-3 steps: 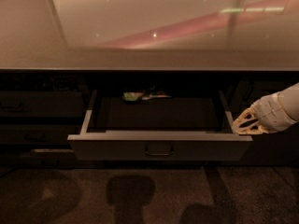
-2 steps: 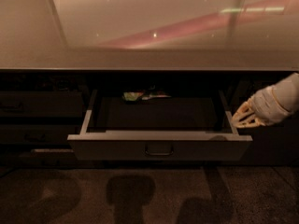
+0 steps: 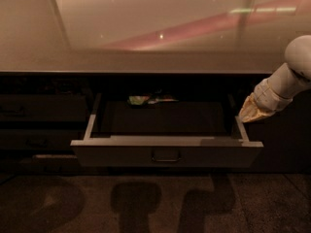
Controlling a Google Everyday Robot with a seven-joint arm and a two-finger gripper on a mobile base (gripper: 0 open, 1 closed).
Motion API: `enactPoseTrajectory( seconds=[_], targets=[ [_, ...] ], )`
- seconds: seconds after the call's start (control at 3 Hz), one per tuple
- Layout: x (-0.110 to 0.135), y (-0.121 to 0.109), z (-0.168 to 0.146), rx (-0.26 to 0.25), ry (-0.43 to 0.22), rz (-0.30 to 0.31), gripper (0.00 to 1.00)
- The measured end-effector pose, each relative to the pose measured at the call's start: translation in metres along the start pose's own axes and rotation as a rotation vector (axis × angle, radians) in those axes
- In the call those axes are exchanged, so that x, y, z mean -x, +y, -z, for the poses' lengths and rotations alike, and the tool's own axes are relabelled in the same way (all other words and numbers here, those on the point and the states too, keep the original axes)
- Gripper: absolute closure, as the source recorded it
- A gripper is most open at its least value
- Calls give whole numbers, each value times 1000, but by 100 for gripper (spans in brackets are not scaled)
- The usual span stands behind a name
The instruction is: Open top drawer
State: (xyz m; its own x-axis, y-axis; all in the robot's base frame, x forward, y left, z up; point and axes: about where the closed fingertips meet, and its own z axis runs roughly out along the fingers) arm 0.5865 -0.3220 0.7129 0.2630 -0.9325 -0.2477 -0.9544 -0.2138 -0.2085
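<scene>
Wide dark grey flat-fronted top drawer (image 3: 112, 153) with loop handle (image 3: 166, 156) stood pulled out under pale glossy countertop (image 3: 146, 57), small greenish item (image 3: 140, 100) at its back, yellowish gripper (image 3: 249, 113) just beside its right rail, grip state unreadable.

- The arm (image 3: 285, 79) enters at the right edge of the view and has a smooth white casing with a soft sheen under the dim, warm light.
- Its highest visible part is a joint housing (image 3: 300, 55) — white, rounded and bulbous, almost ball-like in outline.
- Below the housing runs a short, cylindrical white segment that narrows slightly.
- Next comes a wrist collar (image 3: 266, 97), also white, crossed by a couple of darker ring seams that give it a stepped look.
- The gripper (image 3: 250, 113) sits at the arm's lower end, just beside the right rail of the top drawer (image 3: 121, 154) — pale yellowish-tan, wedge-shaped and warmer in colour than the white casing.
</scene>
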Motion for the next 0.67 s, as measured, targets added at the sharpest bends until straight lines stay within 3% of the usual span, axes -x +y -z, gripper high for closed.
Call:
enactPoseTrajectory(
  seconds=[0.33,0.67],
  targets=[
    [0,-2,1,0,1,0,100],
    [-3,-4,-16,0,55,-34,100]
  ],
)
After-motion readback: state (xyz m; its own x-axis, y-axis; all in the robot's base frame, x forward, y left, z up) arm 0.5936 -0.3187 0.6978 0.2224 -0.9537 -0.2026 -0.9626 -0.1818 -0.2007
